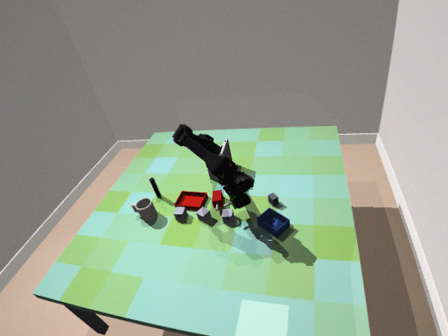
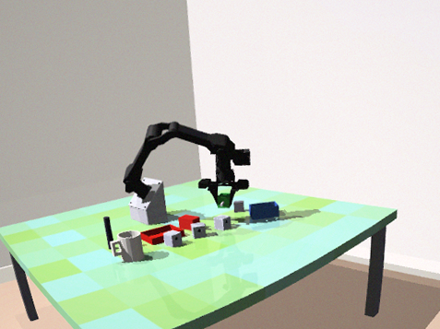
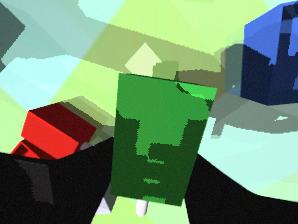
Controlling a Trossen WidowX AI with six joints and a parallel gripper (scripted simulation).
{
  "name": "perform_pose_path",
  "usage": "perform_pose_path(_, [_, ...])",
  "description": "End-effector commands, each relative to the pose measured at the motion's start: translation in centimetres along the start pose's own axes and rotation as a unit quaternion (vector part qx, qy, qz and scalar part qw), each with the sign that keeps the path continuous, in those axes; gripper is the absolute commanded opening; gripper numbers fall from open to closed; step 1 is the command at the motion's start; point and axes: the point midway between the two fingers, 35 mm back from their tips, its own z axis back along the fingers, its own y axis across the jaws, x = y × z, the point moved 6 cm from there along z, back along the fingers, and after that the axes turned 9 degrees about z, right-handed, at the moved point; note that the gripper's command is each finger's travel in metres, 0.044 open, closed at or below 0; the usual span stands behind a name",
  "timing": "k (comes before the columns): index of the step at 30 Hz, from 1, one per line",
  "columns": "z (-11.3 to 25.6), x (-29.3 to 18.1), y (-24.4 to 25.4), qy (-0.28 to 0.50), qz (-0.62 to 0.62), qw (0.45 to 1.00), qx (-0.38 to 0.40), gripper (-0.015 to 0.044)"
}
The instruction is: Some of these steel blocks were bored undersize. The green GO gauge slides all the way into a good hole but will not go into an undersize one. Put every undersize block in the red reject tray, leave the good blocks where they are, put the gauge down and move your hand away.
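The pincer (image 1: 232, 206) (image 2: 223, 203), clamped on the green gauge (image 2: 224, 200) (image 3: 162, 140), hung at the exterior view's center, its pale pin left free, presumably for probing bores. Three steel blocks (image 1: 203, 213) (image 2: 198, 231) stood lower, near the red tray (image 1: 191, 200) (image 2: 151, 237), likely spaced for testing.

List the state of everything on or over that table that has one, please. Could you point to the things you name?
Gripper (image 1: 227, 205) (image 2: 223, 205): shut on the green GO gauge, raised above the table.
Green GO gauge (image 2: 224, 199) (image 3: 162, 135): held, out of any block.
Red reject tray (image 1: 191, 200) (image 2: 151, 237): no block inside.
Three bored steel blocks (image 1: 180, 213) (image 2: 170, 238): on the table, outside the tray.
Mug (image 1: 148, 212) (image 2: 132, 248): upright.
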Motion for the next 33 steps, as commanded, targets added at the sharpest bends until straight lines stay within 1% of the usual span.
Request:
perform_pose_path(1, [1.0, 4.4, 4.6, 0.013, 0.446, 0.895, -0.024, 0.0])
perform_pose_path(4, [0.7, 5.0, 5.4, 0.015, 0.516, 0.856, -0.023, 0.0])
perform_pose_path(6, [0.7, 5.1, 5.7, 0.016, 0.539, 0.842, -0.022, 0.0])
perform_pose_path(22, [0.6, 5.1, 5.7, 0.016, 0.54, 0.841, -0.022, 0.0])
perform_pose_path(33, [-1.8, 5.1, 5.4, 0.016, 0.54, 0.841, -0.023, 0.0])
